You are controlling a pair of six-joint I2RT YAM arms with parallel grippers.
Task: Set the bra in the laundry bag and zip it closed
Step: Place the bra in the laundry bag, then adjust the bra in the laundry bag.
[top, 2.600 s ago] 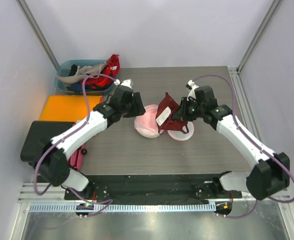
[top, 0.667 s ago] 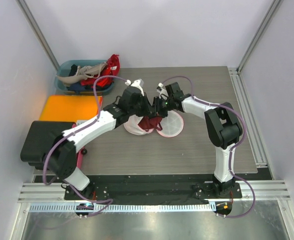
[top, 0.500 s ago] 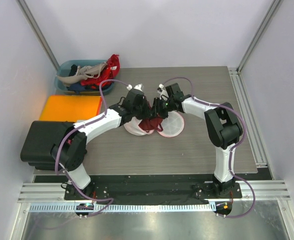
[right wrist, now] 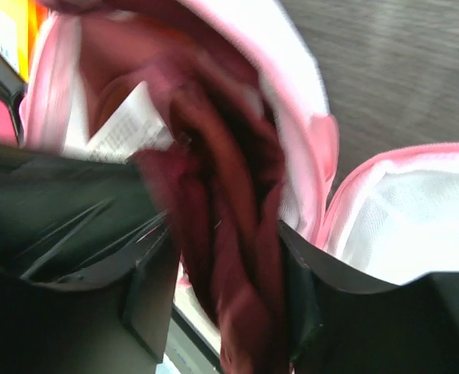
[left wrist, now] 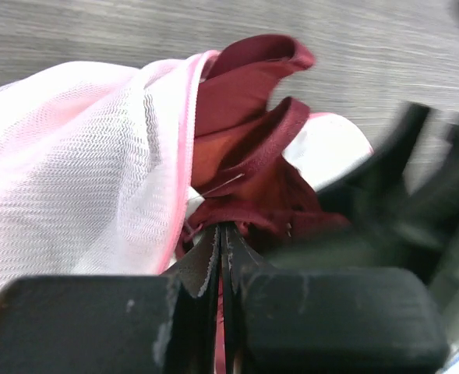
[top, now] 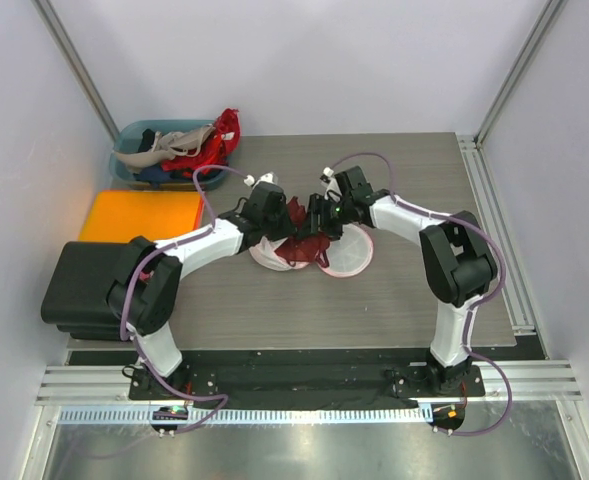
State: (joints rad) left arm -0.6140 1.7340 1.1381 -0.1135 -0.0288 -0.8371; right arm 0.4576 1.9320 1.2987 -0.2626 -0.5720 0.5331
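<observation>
The laundry bag [top: 352,262] lies open on the table as two white mesh halves with pink trim [left wrist: 73,179] [right wrist: 385,218]. The dark red bra [top: 299,245] is bunched over the seam between the halves, partly inside the left one. My left gripper [top: 282,218] is shut, its tips [left wrist: 221,227] pinching the bra's fabric [left wrist: 252,156] beside the pink zip edge. My right gripper [top: 316,218] faces it from the right. In its wrist view its jaws [right wrist: 225,273] stand apart, with a fold of bra [right wrist: 237,234] lying between the fingers.
A teal bin of clothes [top: 159,155] stands at the back left corner. An orange pad [top: 139,215] and a black box [top: 84,285] lie left of the table. Both arms meet over the bag mid-table.
My left gripper has moved down and closed on the bra. My right gripper's jaws have spread apart around the fabric.
</observation>
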